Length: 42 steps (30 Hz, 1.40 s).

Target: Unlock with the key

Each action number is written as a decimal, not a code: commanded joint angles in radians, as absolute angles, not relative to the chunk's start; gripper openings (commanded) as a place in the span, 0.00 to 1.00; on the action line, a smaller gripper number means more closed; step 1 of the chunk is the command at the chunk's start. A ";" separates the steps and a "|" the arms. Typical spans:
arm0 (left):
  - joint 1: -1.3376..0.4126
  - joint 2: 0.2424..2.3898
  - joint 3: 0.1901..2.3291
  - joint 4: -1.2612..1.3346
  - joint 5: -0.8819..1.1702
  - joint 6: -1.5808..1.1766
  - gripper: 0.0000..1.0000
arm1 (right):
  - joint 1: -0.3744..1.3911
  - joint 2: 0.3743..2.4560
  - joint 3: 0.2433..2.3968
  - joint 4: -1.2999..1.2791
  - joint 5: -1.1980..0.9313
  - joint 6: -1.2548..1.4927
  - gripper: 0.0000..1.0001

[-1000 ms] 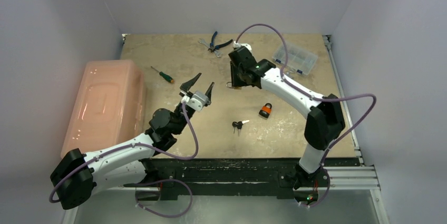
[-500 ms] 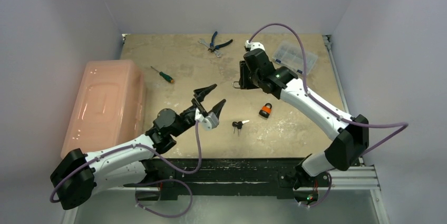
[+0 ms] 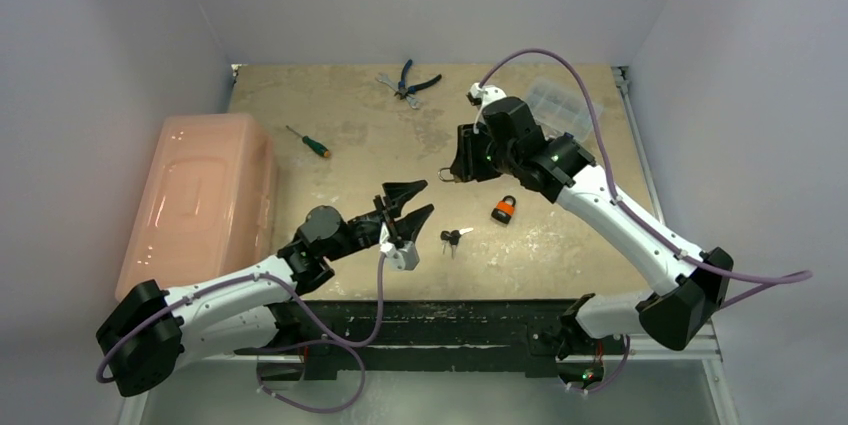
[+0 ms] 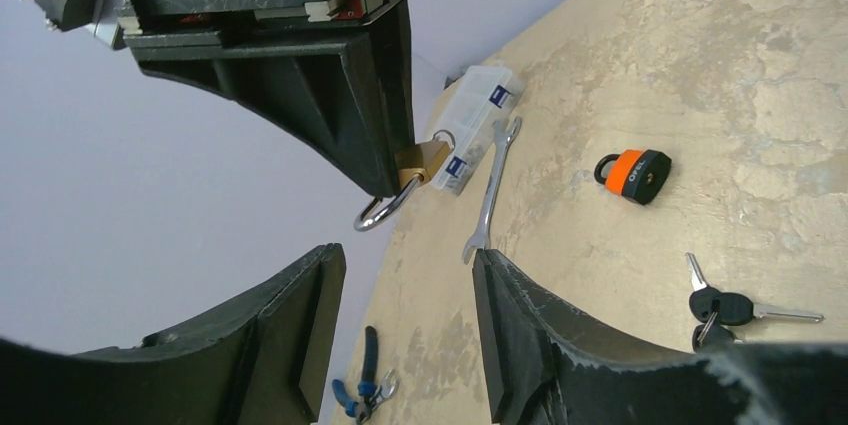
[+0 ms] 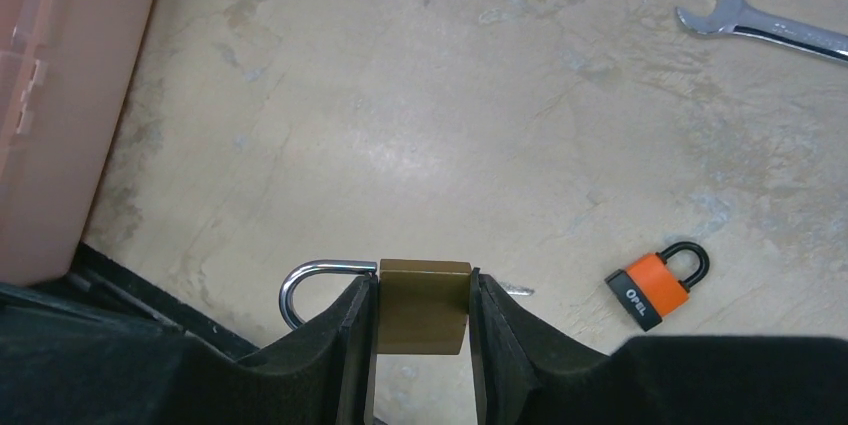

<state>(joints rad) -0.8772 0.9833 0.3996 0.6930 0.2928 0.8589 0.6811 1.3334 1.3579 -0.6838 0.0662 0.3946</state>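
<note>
**Right pincer** (image 5: 423, 317): closed on the body of the brass padlock with a steel shackle (image 5: 423, 305), which it holds clear above the beige surface (image 3: 560, 245). The lock's long axis runs from jaw to jaw. The shackle points out to the left in the right wrist view. The keyhole is not visible.

**Left pincer** (image 3: 422, 198): the jaws stand wide with nothing between them, well above the surface.

**Bunch of black-headed metal keys on a ring** (image 3: 452, 237): lies flat on the surface, below the left pincer, to its right and slightly toward the near edge. The left arm is plainly the nearer one. One silver blade points right, toward the small orange-and-black padlock (image 3: 504, 209), and the other blades point toward the near edge.

**Judgement:** the coming move is probably a short reach by the left pincer to the held brass padlock. Its jaws would need to close on the lock's shackle.
</note>
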 commanded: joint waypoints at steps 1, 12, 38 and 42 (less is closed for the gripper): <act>-0.873 0.991 0.395 0.757 0.349 0.877 0.53 | 0.716 1.320 1.374 -0.695 0.018 0.369 0.00; -0.874 1.004 0.405 0.720 0.340 0.880 0.53 | 0.808 1.352 1.427 -0.725 0.069 0.376 0.00; -0.874 1.051 0.429 0.752 0.273 0.768 0.27 | 0.823 1.284 1.411 -0.667 0.173 0.418 0.00; -0.872 1.048 0.441 0.750 0.265 0.715 0.29 | 0.824 1.250 1.355 -0.587 0.198 0.445 0.00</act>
